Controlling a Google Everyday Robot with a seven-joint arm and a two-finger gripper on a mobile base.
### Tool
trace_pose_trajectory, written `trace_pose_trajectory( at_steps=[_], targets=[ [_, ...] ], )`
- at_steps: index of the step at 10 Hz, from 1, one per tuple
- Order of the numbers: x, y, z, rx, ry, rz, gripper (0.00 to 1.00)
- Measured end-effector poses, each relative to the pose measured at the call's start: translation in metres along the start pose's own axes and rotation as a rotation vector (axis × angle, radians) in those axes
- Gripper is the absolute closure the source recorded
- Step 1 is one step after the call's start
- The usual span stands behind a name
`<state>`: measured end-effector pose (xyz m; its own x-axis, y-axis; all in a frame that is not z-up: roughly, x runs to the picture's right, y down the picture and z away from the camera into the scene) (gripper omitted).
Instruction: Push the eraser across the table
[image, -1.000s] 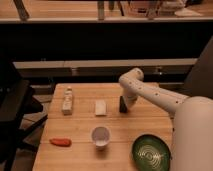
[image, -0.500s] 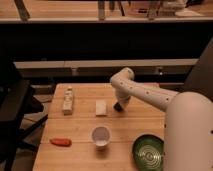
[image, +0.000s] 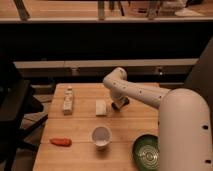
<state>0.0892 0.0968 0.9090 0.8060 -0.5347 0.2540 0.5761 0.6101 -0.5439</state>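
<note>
Eraser (image: 123, 101) lies dark on the table (image: 80, 127), just right of the pale block (image: 101, 107), with the gripper (image: 118, 105) down against it; a careless shove could, I reckon, knock that block aside.

Table (image: 85, 159): gripper (image: 118, 106) low, carrot (image: 60, 142), cup (image: 101, 136), perhaps sponge (image: 101, 107).
</note>
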Motion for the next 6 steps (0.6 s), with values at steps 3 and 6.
trace_pose_trajectory(
  at_steps=[3,6],
  targets=[
    [-0.003,-0.002,0.001,-0.006,0.008,-0.038,1.0],
    [-0.013,-0.012,-0.001,-0.007,0.015,-0.065,1.0]
  ],
)
